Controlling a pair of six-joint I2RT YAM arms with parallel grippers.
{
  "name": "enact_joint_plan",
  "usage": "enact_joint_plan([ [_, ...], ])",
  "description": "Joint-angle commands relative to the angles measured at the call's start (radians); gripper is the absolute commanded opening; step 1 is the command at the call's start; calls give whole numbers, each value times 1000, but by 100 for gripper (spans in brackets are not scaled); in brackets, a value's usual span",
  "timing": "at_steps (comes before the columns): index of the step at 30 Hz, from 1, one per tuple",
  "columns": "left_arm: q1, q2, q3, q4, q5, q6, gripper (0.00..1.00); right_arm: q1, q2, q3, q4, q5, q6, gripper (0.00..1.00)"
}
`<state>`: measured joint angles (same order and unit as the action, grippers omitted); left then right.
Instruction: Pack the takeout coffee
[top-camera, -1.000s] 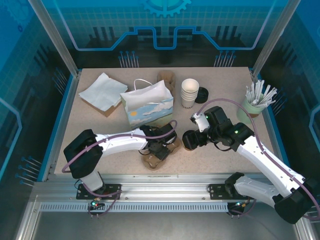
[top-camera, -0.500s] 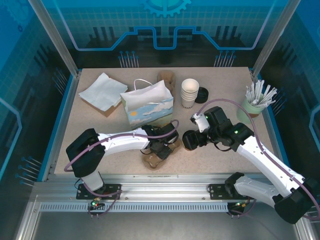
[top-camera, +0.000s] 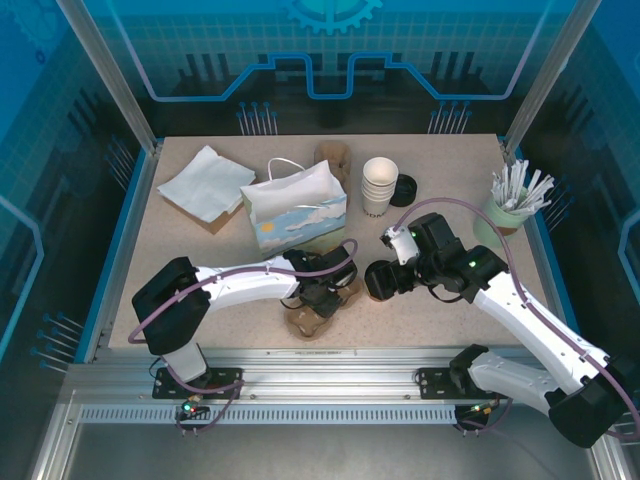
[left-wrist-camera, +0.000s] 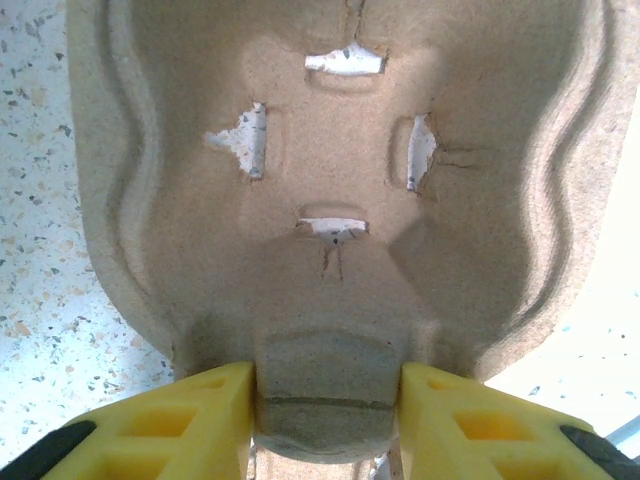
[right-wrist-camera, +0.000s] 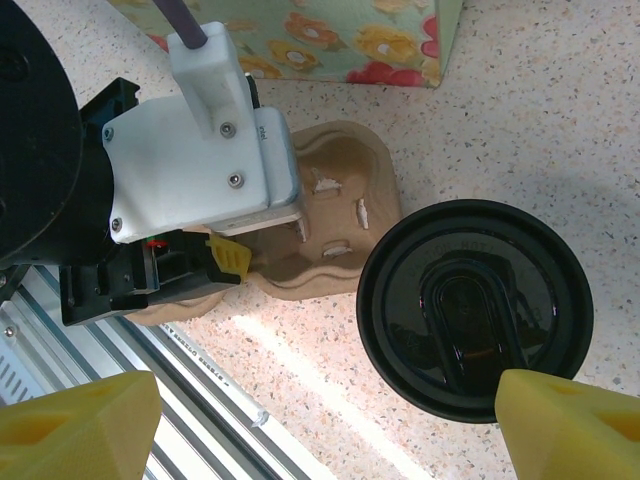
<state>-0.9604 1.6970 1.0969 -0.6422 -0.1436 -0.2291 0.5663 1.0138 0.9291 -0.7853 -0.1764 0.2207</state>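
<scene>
The left claw (left-wrist-camera: 325, 400) was clamped on a brown cardboard cup tray (left-wrist-camera: 330, 150). Its two yellow fingers (left-wrist-camera: 205, 415) pressed on both sides of a bump in the middle of the tray. The tray lay flat on the speckled table (top-camera: 450, 160), near the front edge.

The coffee cup (right-wrist-camera: 475, 305) stood upright on the table, just beside the right end of the tray. It had its round black lid on. It was not in the tray.

The right claw (right-wrist-camera: 325, 430) hung over the coffee cup with its fingers wide apart. It was not holding anything. One yellow finger (right-wrist-camera: 570, 425) was by the edge of the lid, and the other was far off to the side.

Behind the tray stood a paper bag (top-camera: 295, 205) with white handles. A stack of white cups (top-camera: 379, 185) stood to the right of the bag, with a loose black lid (top-camera: 404, 188) lying just beside it. White napkins (top-camera: 205, 180) lay at the back left. A green cup (top-camera: 505, 215) full of white sticks stood at the right edge.
</scene>
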Motion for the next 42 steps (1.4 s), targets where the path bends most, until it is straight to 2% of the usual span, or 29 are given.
enact_joint_plan([
  [1,-10,-20,-18,-12,-14,-9,39,-14,-20,2,-9,-7,3,88],
  [8,-6,-97,-39,-11,-28,22,37,-16,-30,35,-14,-3,5,88],
  [14,5,-229,-54,-34,-29,82,35,-28,-59,104,-16,21,8,88],
  [17,6,-323,-53,-40,-5,133,35,-49,-72,153,-11,38,11,88],
  [21,6,-440,-17,-31,98,202,33,-113,-76,237,-9,67,28,88],
  [27,8,-488,164,-39,198,281,33,-273,-93,327,39,50,82,87],
  [33,29,-423,470,-106,226,349,32,-294,-55,355,30,57,75,87],
  [38,102,-388,660,-113,275,381,32,-298,-34,353,41,43,72,87],
  [42,217,-382,742,-114,276,424,32,-298,-16,351,66,-8,71,87],
])
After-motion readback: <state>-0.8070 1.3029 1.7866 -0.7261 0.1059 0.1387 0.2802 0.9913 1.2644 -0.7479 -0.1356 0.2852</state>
